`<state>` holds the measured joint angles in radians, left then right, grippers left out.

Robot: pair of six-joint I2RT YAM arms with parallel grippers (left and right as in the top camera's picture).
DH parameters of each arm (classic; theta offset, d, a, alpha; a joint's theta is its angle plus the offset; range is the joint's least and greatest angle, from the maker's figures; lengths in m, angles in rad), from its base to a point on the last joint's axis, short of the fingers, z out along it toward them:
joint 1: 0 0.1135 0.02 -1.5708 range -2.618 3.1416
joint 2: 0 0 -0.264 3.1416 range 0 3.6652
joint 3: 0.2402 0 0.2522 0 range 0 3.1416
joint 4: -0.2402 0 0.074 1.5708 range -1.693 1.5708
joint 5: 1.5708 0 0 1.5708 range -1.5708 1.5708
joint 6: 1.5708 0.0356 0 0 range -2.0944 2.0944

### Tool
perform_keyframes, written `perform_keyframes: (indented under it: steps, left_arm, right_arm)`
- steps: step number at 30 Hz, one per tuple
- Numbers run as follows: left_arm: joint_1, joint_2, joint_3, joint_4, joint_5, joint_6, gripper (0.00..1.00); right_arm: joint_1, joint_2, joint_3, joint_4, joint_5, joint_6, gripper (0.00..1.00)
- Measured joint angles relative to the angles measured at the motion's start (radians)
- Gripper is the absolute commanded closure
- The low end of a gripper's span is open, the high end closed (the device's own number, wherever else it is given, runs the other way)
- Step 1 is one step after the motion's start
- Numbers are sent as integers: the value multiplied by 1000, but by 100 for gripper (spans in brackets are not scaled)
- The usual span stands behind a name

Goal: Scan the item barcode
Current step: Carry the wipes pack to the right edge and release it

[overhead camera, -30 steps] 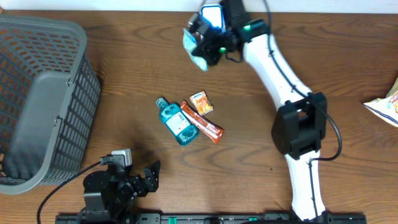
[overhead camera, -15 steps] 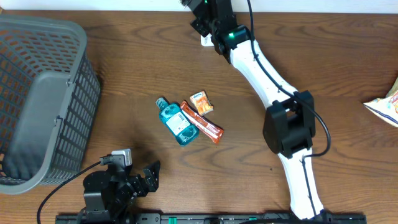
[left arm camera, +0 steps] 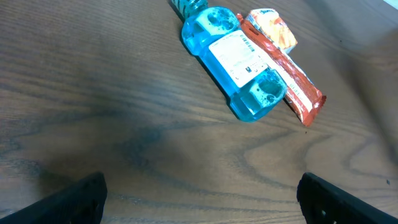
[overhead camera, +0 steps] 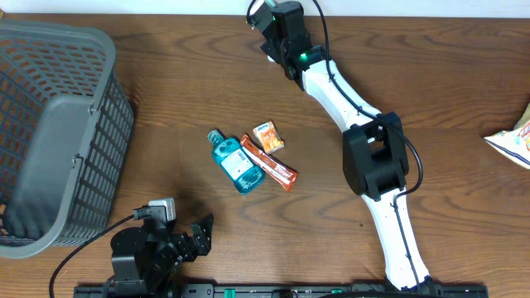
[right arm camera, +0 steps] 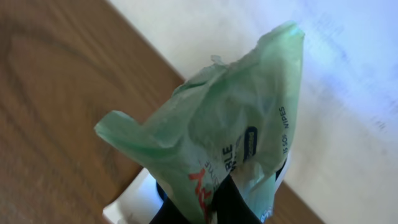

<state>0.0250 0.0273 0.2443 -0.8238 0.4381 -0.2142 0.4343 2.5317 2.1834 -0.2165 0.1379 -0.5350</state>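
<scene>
The right gripper (right arm camera: 208,208), mostly hidden, pinches a wipes pack (right arm camera: 230,137). The left gripper (left arm camera: 199,200) gapes; the basket (overhead camera: 99,141) is cropped.

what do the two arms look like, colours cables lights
The right arm has glossy white links, bulky black joint housings, a thin black cable alongside and a small green light near its wrist. The left arm is all black, with a pale block on top and a black cable trailing away; its fingers are matte black.
</scene>
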Motion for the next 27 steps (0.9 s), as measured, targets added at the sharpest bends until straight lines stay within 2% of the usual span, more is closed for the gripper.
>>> perform_keyframes:
  steps: [3, 7, 13, 17, 19, 24, 27]
  left_arm:
    - [0, 0, 0, 0, 0, 0, 2]
    - [0, 0, 0, 0, 0, 0, 2]
    - [0, 0, 0, 0, 0, 0, 2]
    - [0, 0, 0, 0, 0, 0, 2]
    - [0, 0, 0, 0, 0, 0, 2]
    - [0, 0, 0, 0, 0, 0, 2]
    - [0, 0, 0, 0, 0, 0, 2]
  right_arm:
    - [2, -4, 2, -71, 28, 2, 99]
    - [4, -21, 3, -201, 166, 30, 99]
    - [-66, -87, 0, -481, 340, 166, 99]
    - [-215, -145, 2, -653, 379, 287, 99]
    - [-341, -156, 0, -705, 397, 357, 99]
    - [-608, -156, -57, -738, 385, 504, 98]
    - [-747, -156, -106, -743, 319, 556, 95]
